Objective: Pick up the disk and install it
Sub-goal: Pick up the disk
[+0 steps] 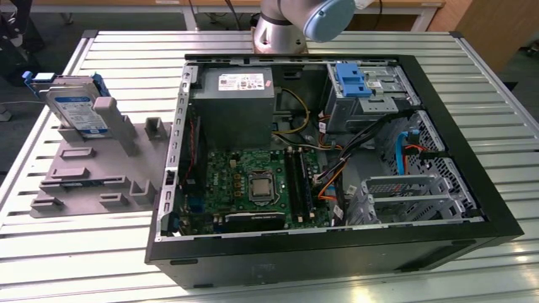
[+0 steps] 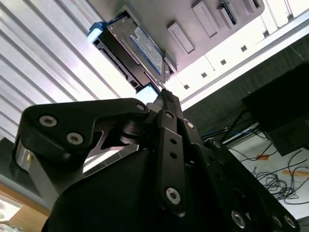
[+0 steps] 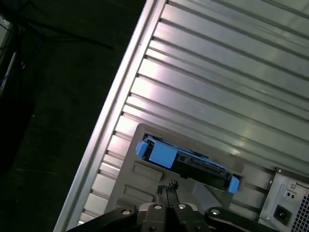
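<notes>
The disk [image 1: 76,108], a silver-grey drive with a white-and-blue label in a bright blue carrier frame, stands on edge in the grey fixture block [image 1: 93,170] at the exterior view's left. Both wrist views look down on it from well above: the disk [image 2: 137,48] shows its label side in the second, and the disk [image 3: 188,162] shows its blue top edge in the first. My gripper [image 3: 167,187] hangs high over the fixture, apart from the disk, its black fingertips [image 2: 164,95] pressed together with nothing between them.
An open computer case [image 1: 471,208] lies on the slatted metal table [image 1: 126,50], right of the fixture, with a motherboard [image 1: 252,183], a power supply [image 1: 231,101], a blue bracket [image 1: 349,79] and a metal drive cage [image 1: 413,196]. The arm's base [image 1: 291,22] stands behind the case.
</notes>
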`<state>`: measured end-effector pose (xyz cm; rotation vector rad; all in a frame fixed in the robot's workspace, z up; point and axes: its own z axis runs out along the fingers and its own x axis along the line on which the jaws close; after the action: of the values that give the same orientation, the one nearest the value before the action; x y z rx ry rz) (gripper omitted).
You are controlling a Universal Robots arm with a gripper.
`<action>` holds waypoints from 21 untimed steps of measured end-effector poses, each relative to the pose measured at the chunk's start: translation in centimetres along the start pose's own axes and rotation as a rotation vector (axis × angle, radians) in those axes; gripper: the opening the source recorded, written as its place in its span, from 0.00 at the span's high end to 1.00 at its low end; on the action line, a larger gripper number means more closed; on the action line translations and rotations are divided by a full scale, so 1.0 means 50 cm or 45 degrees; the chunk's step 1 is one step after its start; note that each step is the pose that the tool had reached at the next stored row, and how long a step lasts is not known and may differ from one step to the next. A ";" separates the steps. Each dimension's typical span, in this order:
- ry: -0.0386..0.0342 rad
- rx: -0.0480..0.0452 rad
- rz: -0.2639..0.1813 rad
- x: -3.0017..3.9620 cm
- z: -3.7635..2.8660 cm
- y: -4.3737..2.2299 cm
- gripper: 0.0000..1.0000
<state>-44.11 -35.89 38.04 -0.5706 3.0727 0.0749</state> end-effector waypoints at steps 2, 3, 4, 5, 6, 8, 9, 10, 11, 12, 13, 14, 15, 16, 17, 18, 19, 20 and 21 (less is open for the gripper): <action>0.0014 -0.001 -0.033 0.000 0.000 0.000 0.89; 0.0021 -0.001 -0.050 0.000 0.000 0.000 0.89; 0.0027 -0.002 -0.065 0.000 0.000 0.000 0.89; 0.0030 -0.002 -0.071 0.000 0.000 0.000 0.89; 0.0031 -0.002 -0.071 0.000 0.000 0.000 0.89; 0.0031 -0.002 -0.071 0.000 0.000 0.000 0.89; 0.0031 -0.002 -0.071 0.000 0.000 0.000 0.89; 0.0031 -0.002 -0.072 0.000 0.000 0.000 0.89; 0.0031 -0.002 -0.073 0.000 0.000 0.000 0.89; 0.0033 -0.002 -0.077 0.000 0.000 0.000 0.89; 0.0036 -0.002 -0.086 0.000 0.000 0.000 0.89; 0.0042 -0.002 -0.097 0.000 0.000 0.000 0.89; 0.0048 -0.003 -0.112 0.000 0.000 0.000 0.89; 0.0054 -0.003 -0.127 0.000 0.000 0.000 0.89; 0.0063 -0.003 -0.144 0.000 0.000 0.000 0.89; 0.0070 -0.004 -0.160 0.000 0.000 0.000 0.89; 0.0078 -0.004 -0.178 0.000 0.000 0.000 0.89; 0.0085 -0.005 -0.195 0.000 0.000 0.000 0.89; 0.0093 -0.005 -0.210 0.000 0.000 0.000 0.89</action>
<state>-44.11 -35.89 38.03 -0.8235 3.0189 0.0768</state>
